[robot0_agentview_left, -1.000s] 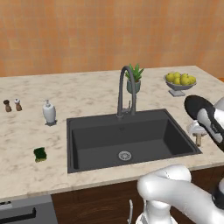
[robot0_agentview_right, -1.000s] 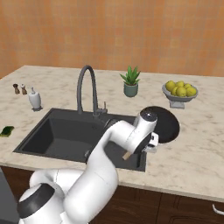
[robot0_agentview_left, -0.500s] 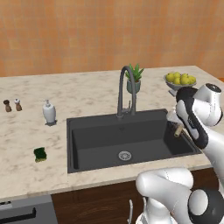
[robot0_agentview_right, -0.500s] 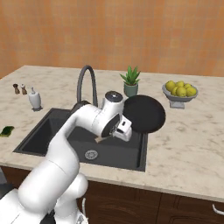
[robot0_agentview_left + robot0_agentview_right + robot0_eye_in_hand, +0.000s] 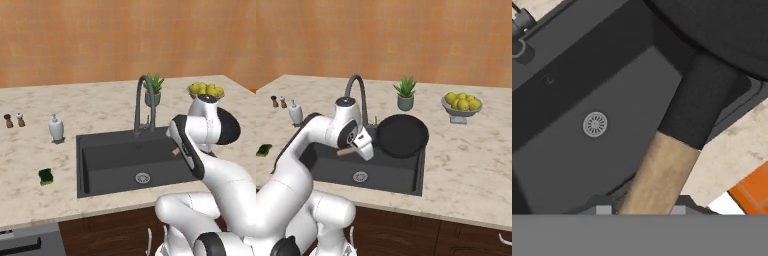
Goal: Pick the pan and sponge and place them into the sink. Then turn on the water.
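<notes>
One pan [image 5: 402, 135], one sponge [image 5: 46, 176], one sink [image 5: 112, 167] and one faucet [image 5: 142, 102] make up the working set. Around them stand one soap bottle [image 5: 56, 127], two small shakers [image 5: 14, 120] side by side, one potted plant [image 5: 405, 93] and one bowl of lemons [image 5: 461, 106].

The jaws [image 5: 355, 148] are closed narrow on the pan's wooden handle [image 5: 657, 174]; in the hand view the handle runs up between them, light wood giving way to a black neck that meets the round black pan. The pan hangs in the air over the right half of the sink, tilted so its dark round face shows toward the right base camera, its far edge near the sink's right rim.

The sponge, green on top, lies flat on the tabletop [image 5: 30, 150] left of the sink, well apart from the basin, with the soap bottle behind it. The shakers stand further left, near the tabletop's left end.

The sink is a dark grey recessed basin with a round metal drain [image 5: 143, 177] on its floor. The dark gooseneck faucet rises at the back rim, with the plant just behind it and the lemons further right.

The tabletop is pale speckled marble with dark wooden cabinet fronts [image 5: 456, 237] below. An orange-brown wall [image 5: 100, 40] runs behind it
</notes>
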